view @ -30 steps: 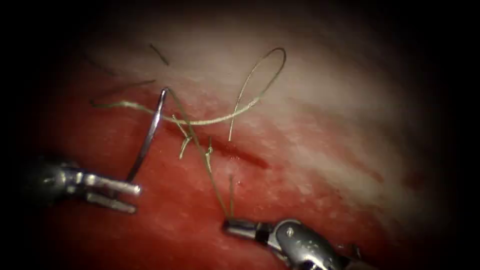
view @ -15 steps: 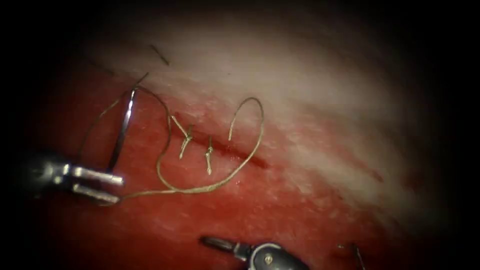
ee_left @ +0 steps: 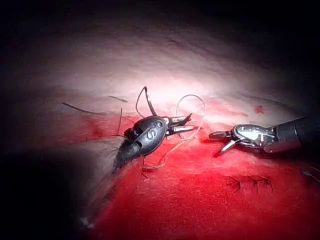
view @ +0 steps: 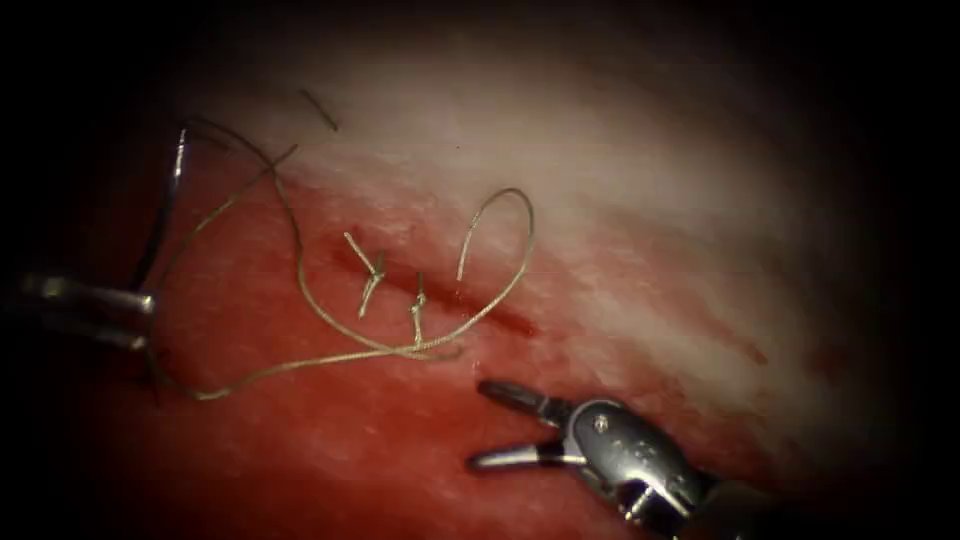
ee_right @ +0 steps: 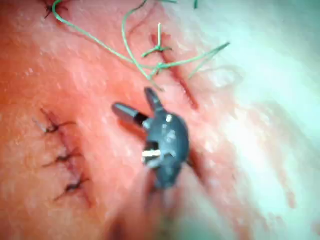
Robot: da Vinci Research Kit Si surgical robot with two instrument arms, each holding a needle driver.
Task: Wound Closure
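Needle [view: 170, 200]: clamped low on its curve, near one end, in the left tool's fingers [view: 148, 320]; rest of the arc standing up free, clear of the tissue [view: 650, 200], well left of the cut [view: 480, 310].
Left fingers: closed on the needle and nothing else; likely parked far to the left so the thread has room to lie loose; same grip seen at the left tool [ee_left: 177, 125] in the left wrist view, with the needle [ee_left: 145, 97] arching above the tool.
Right fingers [view: 480, 425]: spread wide, empty, hovering just in front of the cut's right part, touching neither thread nor tissue; apparently placed within reach of the loose strand; also wide open in the right wrist view [ee_right: 132, 100] and the left wrist view [ee_left: 215, 143].
Thread [view: 532, 240]: slack, running from the needle's upper end down across the left side, sweeping along under the cut, then curling up in a loop over its right part to where it goes into the tissue at the cut, the free end lying at the upper left; no tension anywhere.
Tied stitches: two on the cut's left part, one at [view: 370, 272] and one at [view: 418, 305], short tails sticking out.
Cut: right part open, no tied stitch across it.
Red fluid [view: 350, 450]: spread over the near tissue around both tools.
Cut end of thread [view: 320, 110]: lying apart on the pale far tissue.
Older stitched row [ee_right: 62, 157]: beside the right tool, already closed.
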